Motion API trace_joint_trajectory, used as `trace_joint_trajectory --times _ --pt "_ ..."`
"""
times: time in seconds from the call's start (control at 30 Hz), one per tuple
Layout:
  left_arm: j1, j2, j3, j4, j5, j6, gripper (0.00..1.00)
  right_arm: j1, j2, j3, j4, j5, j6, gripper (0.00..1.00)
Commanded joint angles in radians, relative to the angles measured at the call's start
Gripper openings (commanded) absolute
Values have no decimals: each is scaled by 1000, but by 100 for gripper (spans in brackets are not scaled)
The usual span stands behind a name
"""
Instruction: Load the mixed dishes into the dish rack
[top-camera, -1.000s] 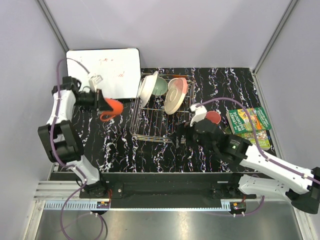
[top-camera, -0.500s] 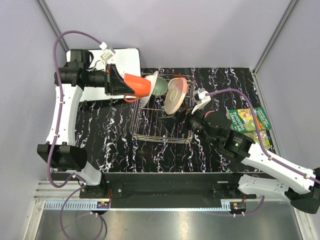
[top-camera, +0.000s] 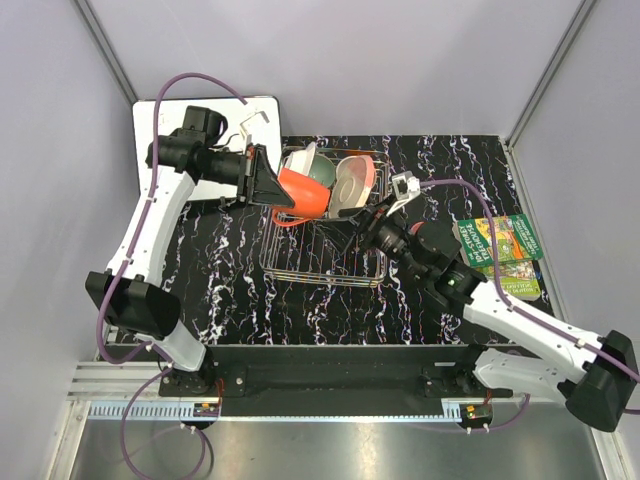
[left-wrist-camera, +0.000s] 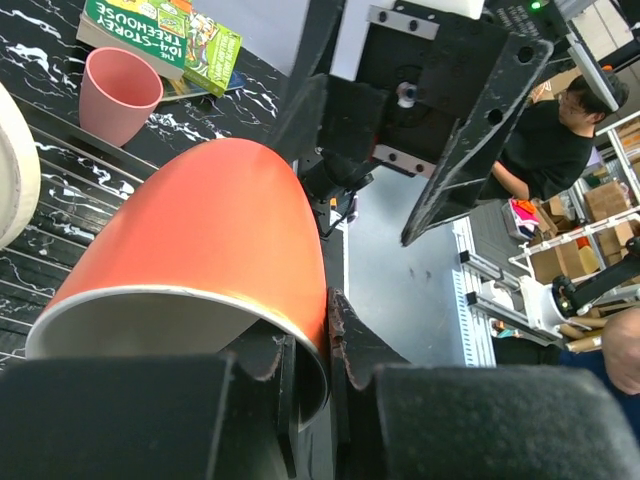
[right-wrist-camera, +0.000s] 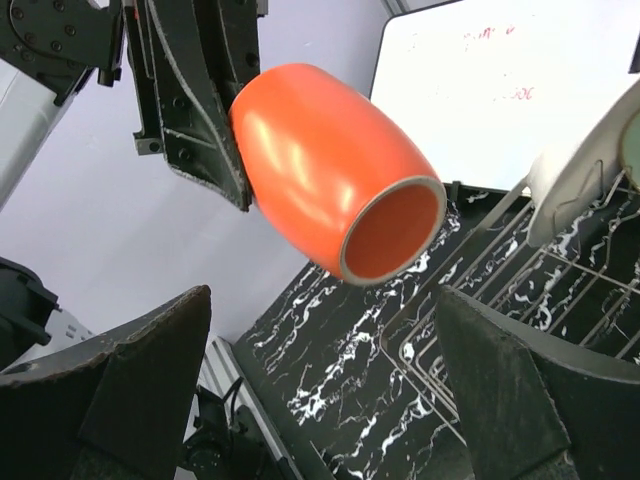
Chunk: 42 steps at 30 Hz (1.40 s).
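the left gripper (top-camera: 270, 186) is clenched on the orange mug (right-wrist-camera: 320, 160), pinching the mug's wall at the rim with one finger inside and one outside, as the left wrist view shows; the mug hangs in the air on its side, clear of the wires, above the 11 o'clock corner of the dish rack (top-camera: 320, 258), its closed end pointing toward 4 o'clock in the top view; the right gripper (right-wrist-camera: 322, 320) is released, jaws spread wide with nothing between them, and its fingers are above the middle of the rack, facing the mug; the rack stands on the black marbled table (top-camera: 230, 290) at its centre; in the far half of the rack, dishes stand on edge: a white plate (top-camera: 297, 166) at 11 o'clock, a mint green bowl (top-camera: 326, 170) next to it, and a pink-and-cream plate (top-camera: 352, 186) at 1 o'clock; the near half of the rack holds no dishes; a small pink cup (left-wrist-camera: 118, 92) stands upright on the table just beside the green book (top-camera: 497, 240), which lies at 3 o'clock of the rack; a whiteboard (top-camera: 160, 125) lies at 10 o'clock.
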Motion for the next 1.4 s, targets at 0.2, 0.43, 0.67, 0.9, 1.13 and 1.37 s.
trace_joint_trajectory --times 0.2,0.43,0.67,0.9,1.13,1.37 --pt "-27 -61 -15 66 282 -47 0 -129 154 -32 340 -207 129 100" --pt "-33 -67 -29 107 282 -90 0 -196 369 -39 651 -420 334 100" --pt "-33 -50 -31 126 280 -105 0 -216 506 41 809 -548 417 100" --pt "-33 -32 -63 138 280 -94 0 -219 618 109 960 -647 528 77" --pt "-32 -17 -74 147 279 -98 0 -236 570 75 977 -654 514 30" --pt "8 -1 -57 192 240 -168 47 -239 415 49 674 -591 320 0"
